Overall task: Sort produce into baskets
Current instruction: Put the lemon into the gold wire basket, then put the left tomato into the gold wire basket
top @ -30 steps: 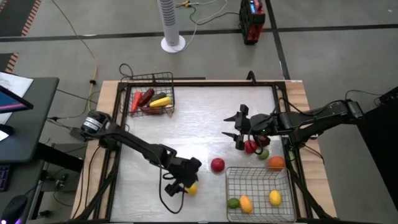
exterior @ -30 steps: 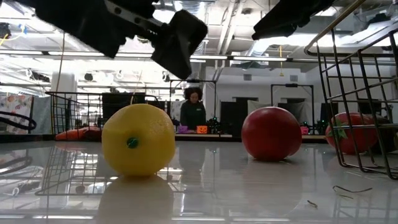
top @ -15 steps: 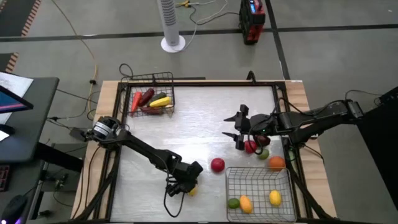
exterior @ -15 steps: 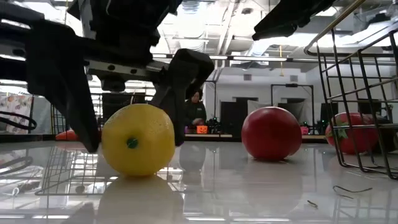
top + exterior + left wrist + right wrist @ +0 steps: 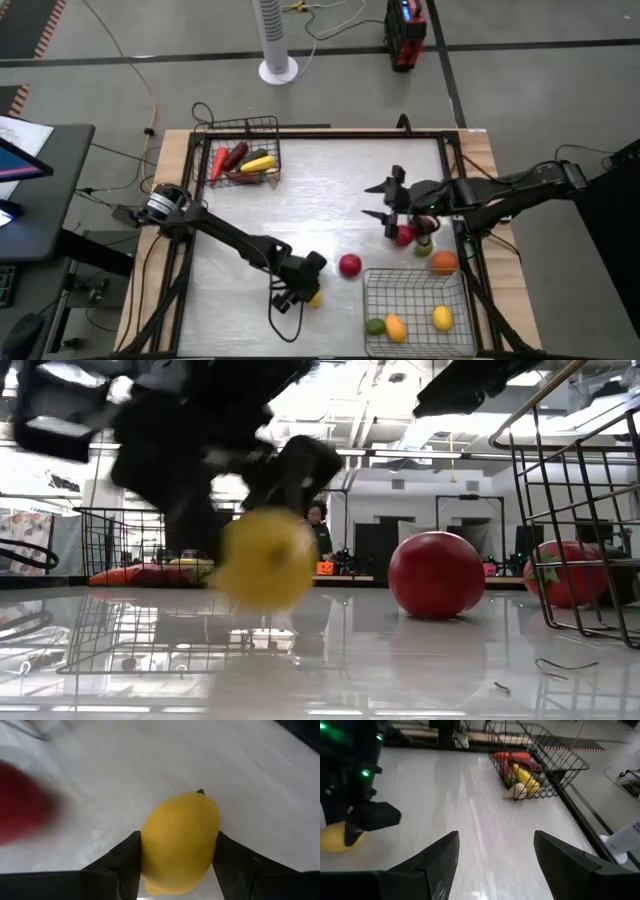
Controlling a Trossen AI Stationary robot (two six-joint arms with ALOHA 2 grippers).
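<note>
White, glossy tabletop (image 5: 310,215) is seen under both arms, and nearest the front edge the left gripper (image 5: 297,290) is clamped on a round yellow toy lemon (image 5: 180,840), which is lifted just clear of the surface beside a round red ball (image 5: 349,264) and near the front wire-grid basket (image 5: 415,310) holding three fruits. Farther back, the right gripper (image 5: 392,205) is held with its fingers spread wide above the table beside a red and a green fruit, while the far dark wire basket (image 5: 243,155) at the back left corner is filled with elongated red, yellow and green pieces.

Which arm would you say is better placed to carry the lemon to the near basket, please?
The left. Its claw is already shut on the lemon, lifted off the table, just beside the near basket. The right claw hangs open and empty farther back.
</note>
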